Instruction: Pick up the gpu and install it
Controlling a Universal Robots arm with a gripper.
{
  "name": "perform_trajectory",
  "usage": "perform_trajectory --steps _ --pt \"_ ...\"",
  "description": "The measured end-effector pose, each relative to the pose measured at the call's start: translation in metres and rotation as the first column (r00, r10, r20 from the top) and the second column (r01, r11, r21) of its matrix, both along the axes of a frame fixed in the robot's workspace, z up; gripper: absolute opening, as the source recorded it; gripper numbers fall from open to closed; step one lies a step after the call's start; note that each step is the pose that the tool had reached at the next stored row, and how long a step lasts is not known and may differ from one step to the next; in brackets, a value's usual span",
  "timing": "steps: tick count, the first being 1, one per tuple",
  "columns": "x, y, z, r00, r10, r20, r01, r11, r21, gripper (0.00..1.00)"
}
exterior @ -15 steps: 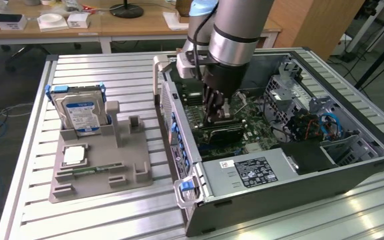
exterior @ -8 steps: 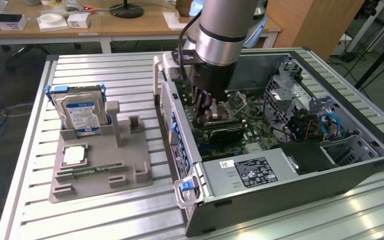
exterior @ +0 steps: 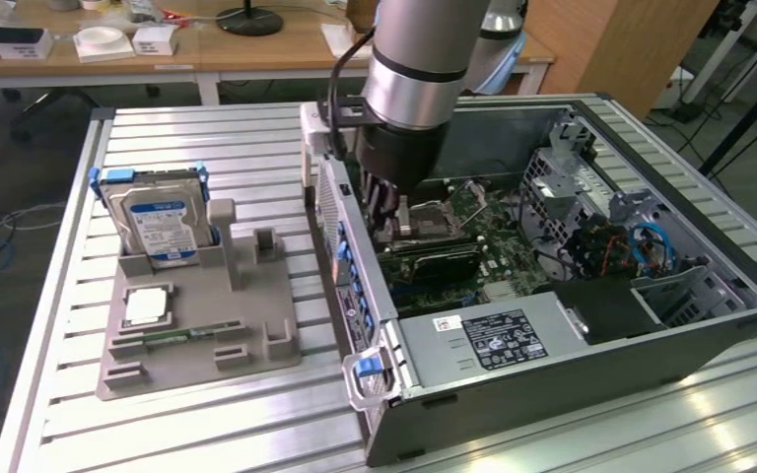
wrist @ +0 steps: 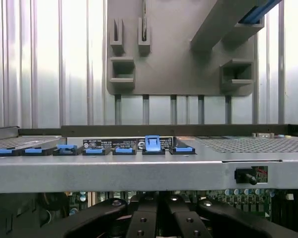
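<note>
Nearest us, one open case (exterior: 589,365) lies on the table (exterior: 155,434). Inside it, one gpu (exterior: 438,259), a thin black card, sits on the board just under the tool (exterior: 386,219); the tool is closed, but we cannot tell whether it holds anything. To the left of the case, one gray holder (exterior: 201,340) carries one hard drive (exterior: 162,222).

labels present — no text legible

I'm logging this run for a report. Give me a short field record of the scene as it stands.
gripper: lowered inside the open computer case, over the motherboard
gpu: apparently the black card beside the gripper; seating unclear
grey holder: hard drive standing upright in it
surface: slatted metal table
</note>
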State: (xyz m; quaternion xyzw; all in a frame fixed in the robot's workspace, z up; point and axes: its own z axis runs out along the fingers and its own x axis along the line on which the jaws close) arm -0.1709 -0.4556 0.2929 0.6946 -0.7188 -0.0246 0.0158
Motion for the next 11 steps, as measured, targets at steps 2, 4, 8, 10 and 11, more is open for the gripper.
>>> perform_trajectory --steps 2,4,8,10,11 --pt "-0.0005 0.0 0.0005 1.0 -0.001 0.0007 0.001 1.0 0.0004 0.11" --pt "-0.0005 0.0 0.0019 1.0 -0.001 0.0006 0.001 1.0 0.0 0.11" --pt "-0.0006 0.0 0.0042 1.0 -0.001 0.0005 0.001 1.0 -0.0001 0.11" --pt "-0.0008 0.0 0.0075 1.0 -0.001 -0.0005 0.001 1.0 -0.0006 0.11" --pt "-0.0007 0.0 0.0085 1.0 -0.002 0.0004 0.002 1.0 -0.0003 0.11"
